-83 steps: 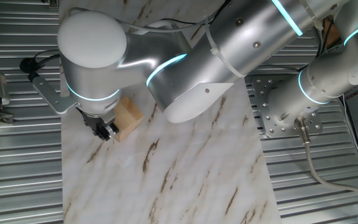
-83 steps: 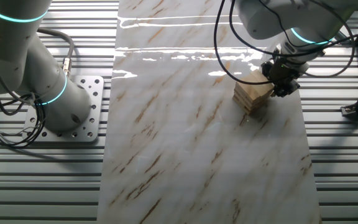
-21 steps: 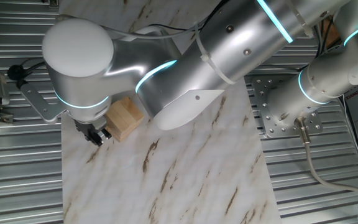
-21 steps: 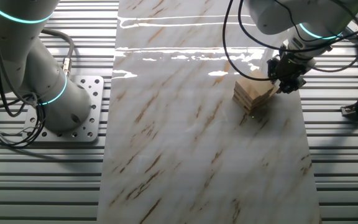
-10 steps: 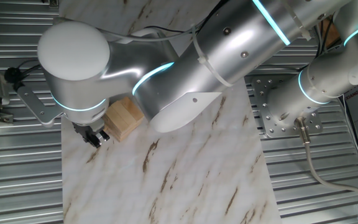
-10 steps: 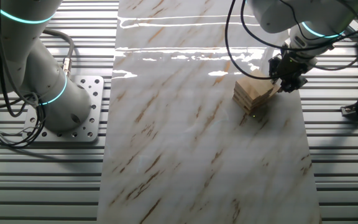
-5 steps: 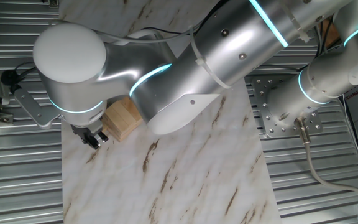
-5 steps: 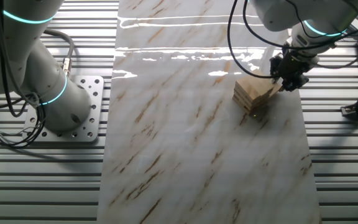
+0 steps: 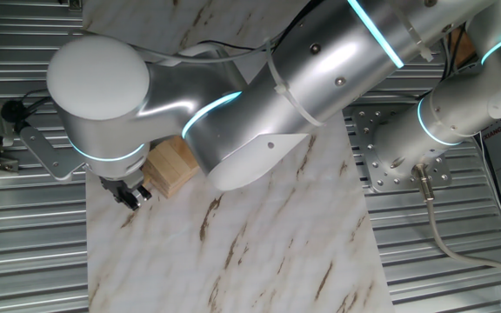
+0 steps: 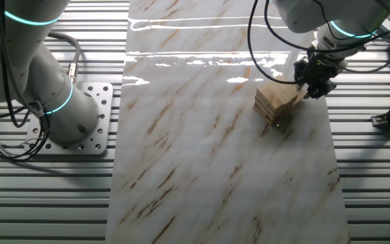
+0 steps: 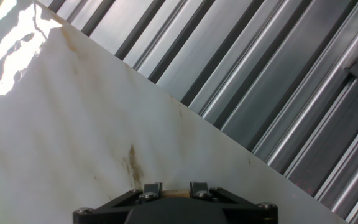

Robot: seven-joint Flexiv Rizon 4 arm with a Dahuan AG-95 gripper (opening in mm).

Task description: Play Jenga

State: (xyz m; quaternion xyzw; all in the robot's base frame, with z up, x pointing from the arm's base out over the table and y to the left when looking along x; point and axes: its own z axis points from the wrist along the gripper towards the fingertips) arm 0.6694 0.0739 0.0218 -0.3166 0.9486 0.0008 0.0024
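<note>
Sitting on the marble slab near one of its long edges, the Jenga stack is a low pile of light-tan wooden blocks in crossed layers; in one fixed view it shows as a tan block partly tucked under the arm's big silver wrist joint. The gripper is at the side of the stack that faces the slab's near long edge, its dark fingertips down at the level of the upper layers and right against them or just beside; contact cannot be confirmed. In the first fixed view the gripper pokes out below the wrist, just beside the stack's corner and above the slab close to its edge. Whether the fingers are apart or together, I cannot tell: they are small and dark in both fixed views, and the hand view shows only the black gripper base with a sliver of tan between two screws, above white marble and the ribbed metal tabletop. The same robot arm's base stands bolted on a plate beside the slab's opposite long edge.
</note>
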